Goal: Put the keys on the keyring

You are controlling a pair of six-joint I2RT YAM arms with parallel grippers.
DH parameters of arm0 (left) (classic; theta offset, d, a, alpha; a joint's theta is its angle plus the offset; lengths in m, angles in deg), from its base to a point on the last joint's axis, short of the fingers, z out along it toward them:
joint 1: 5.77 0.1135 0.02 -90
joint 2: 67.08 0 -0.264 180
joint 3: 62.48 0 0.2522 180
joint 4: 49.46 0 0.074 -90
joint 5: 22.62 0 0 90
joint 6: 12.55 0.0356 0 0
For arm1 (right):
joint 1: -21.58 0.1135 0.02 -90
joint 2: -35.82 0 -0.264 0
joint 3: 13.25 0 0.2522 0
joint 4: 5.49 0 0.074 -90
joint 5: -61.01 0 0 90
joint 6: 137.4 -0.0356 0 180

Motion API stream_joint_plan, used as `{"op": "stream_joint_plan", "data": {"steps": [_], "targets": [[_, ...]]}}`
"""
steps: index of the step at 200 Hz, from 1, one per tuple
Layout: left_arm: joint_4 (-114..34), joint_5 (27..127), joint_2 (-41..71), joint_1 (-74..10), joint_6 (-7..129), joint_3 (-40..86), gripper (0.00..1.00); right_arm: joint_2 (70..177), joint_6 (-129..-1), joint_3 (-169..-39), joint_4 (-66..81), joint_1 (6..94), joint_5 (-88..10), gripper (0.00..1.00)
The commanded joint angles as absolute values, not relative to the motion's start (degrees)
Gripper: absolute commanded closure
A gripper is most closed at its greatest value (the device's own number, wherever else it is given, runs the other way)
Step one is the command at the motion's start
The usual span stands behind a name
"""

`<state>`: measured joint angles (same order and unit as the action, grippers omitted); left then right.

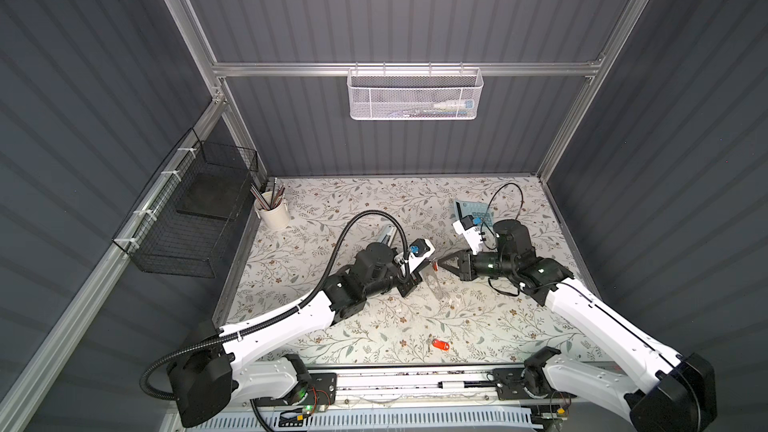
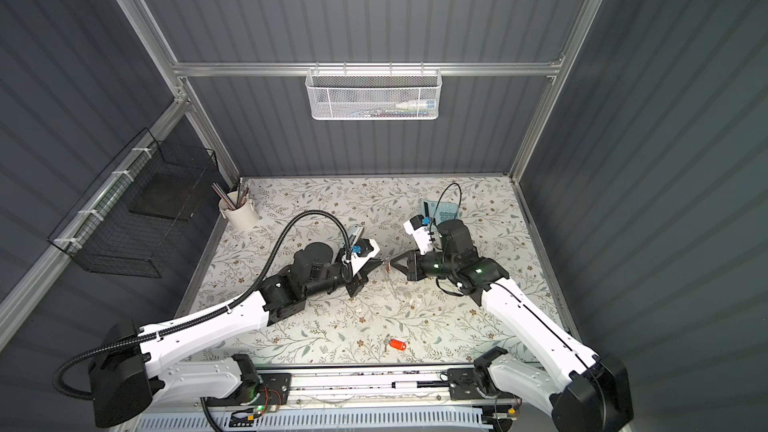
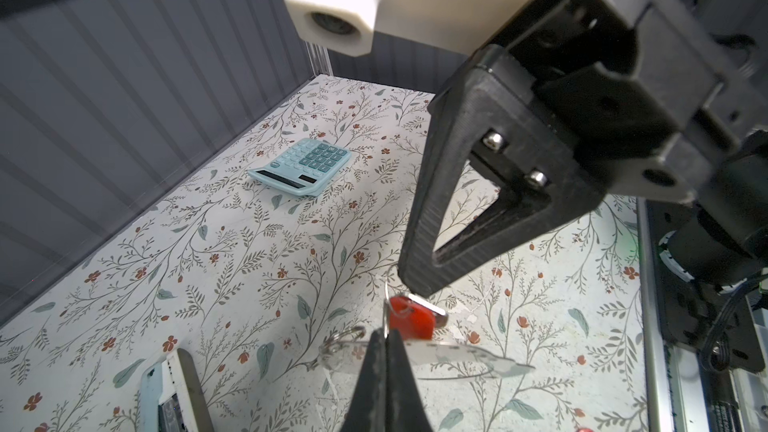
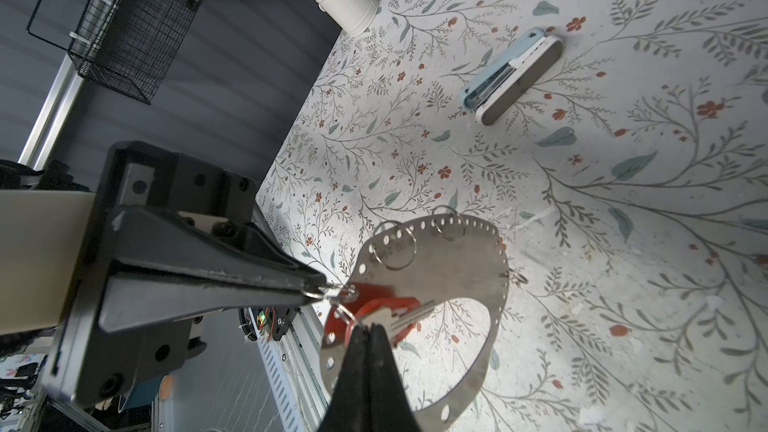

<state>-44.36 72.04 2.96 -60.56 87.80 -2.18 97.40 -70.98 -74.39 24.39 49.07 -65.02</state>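
Observation:
In both top views my two grippers meet tip to tip above the middle of the table. The keyring (image 4: 440, 259), a thin grey plate with a big oval opening and holes along its rim, hangs between them (image 1: 438, 284). My left gripper (image 4: 324, 286) (image 3: 386, 332) is shut on a small wire ring at the keyring's rim. A red-orange key (image 4: 374, 305) (image 3: 409, 320) with a metal blade sits against the plate. My right gripper (image 4: 368, 328) (image 1: 442, 261) is shut on that key's loop end. Another red key (image 1: 441, 344) (image 2: 397, 344) lies alone on the table near the front edge.
A pale blue calculator (image 3: 301, 166) lies at the back right. A pale blue stapler (image 4: 513, 74) lies behind the left arm. A white cup of pens (image 1: 272, 211) stands at the back left corner, by a black wire basket (image 1: 187, 218). A white mesh basket (image 1: 415, 93) hangs on the back wall.

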Motion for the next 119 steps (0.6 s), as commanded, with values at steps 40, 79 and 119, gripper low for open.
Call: {"op": "stream_joint_plan", "data": {"steps": [40, 79, 119], "targets": [[-45.37, 72.56, 1.66, -61.84, 90.1, -0.08, 1.0, 99.54, -70.26, -77.55, 29.02, 49.27, -62.56, 1.0], [-46.5, 72.0, 1.15, -62.03, 90.07, -0.55, 1.0, 102.08, -70.39, -77.56, 29.78, 49.36, -62.21, 1.0], [-46.9, 70.51, 0.99, -62.81, 91.09, -0.36, 1.0, 103.7, -70.43, -78.4, 30.2, 49.4, -62.32, 1.0]]}}
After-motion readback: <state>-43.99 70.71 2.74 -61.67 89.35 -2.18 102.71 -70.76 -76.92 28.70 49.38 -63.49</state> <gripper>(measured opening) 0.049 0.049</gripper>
